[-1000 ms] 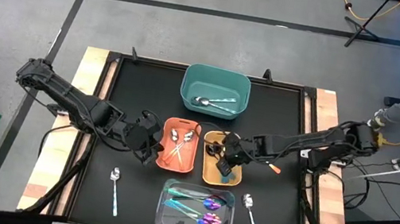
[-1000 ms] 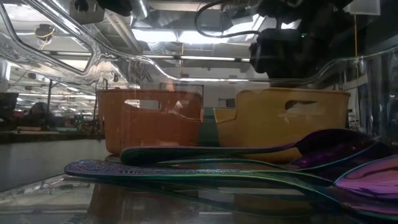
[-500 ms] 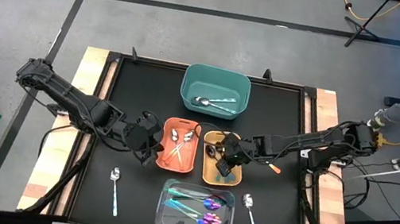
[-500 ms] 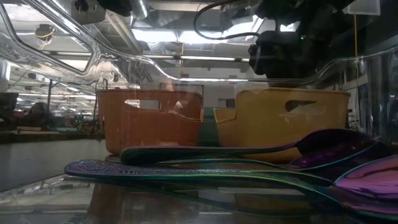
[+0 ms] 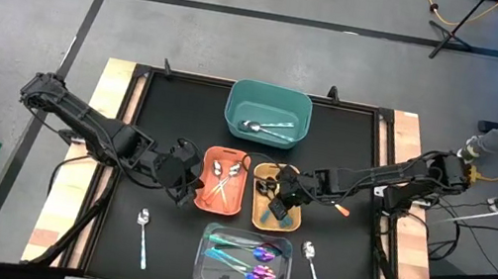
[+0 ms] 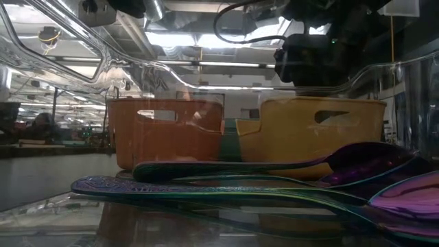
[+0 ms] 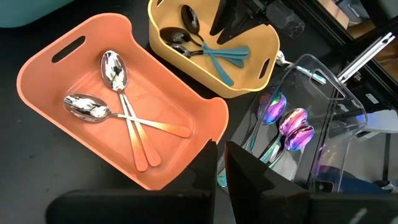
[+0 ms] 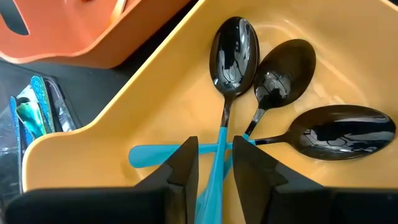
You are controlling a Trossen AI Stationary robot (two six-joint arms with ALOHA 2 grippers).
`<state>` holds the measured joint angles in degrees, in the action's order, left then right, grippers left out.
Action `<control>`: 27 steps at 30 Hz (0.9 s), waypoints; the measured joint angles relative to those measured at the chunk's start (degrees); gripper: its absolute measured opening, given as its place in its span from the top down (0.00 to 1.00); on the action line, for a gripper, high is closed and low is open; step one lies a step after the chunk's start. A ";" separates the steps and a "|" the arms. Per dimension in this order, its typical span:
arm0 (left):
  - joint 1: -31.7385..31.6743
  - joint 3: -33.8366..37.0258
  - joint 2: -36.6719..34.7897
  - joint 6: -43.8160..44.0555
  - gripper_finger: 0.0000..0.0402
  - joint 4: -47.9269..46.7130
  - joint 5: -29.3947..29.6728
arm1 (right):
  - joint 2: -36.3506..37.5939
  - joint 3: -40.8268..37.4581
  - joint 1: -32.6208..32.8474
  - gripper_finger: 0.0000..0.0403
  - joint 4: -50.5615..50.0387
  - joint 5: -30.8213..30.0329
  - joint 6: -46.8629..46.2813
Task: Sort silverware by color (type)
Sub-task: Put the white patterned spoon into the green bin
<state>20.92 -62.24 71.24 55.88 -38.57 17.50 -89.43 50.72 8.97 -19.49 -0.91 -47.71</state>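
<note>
Your right gripper (image 8: 211, 163) has its fingers parted a little over the yellow bin (image 5: 263, 224). They have just let go of a black-headed spoon (image 8: 229, 68) with a teal handle, which now lies in the bin with two others, so that colour looks sorted. Your left gripper (image 7: 220, 167) waits with fingers nearly together, empty, beside the orange bin (image 7: 43, 68). Two plain silver spoons (image 5: 143, 233) lie loose near the tabletop's front edge, either side of the clear bin (image 5: 201, 270). Farther back, you can make out silver cutlery in the teal bin (image 5: 269, 102).

Two dark jointed arms, black cables, matte black wedge-shaped jaws
</note>
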 joint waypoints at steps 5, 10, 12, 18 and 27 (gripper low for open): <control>0.01 0.00 0.00 0.00 0.94 -0.01 0.02 | 0.00 0.00 0.01 0.78 -0.01 0.54 0.04; 0.01 0.00 0.00 0.00 0.94 0.00 0.03 | 0.00 0.00 0.02 0.78 -0.02 2.00 0.07; 0.01 0.00 0.00 0.00 0.94 0.00 0.04 | 0.02 0.00 0.02 0.78 -0.02 1.99 0.07; 0.00 0.00 0.00 0.00 0.94 -0.02 0.07 | 0.70 -0.02 0.01 0.78 -0.28 1.99 0.05; 0.01 0.02 0.00 -0.89 0.94 -0.01 1.32 | 3.33 -0.02 0.02 0.78 -0.37 1.92 0.05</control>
<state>20.93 -62.22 71.24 54.99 -38.58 18.82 -86.10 50.70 8.99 -19.86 1.02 -47.66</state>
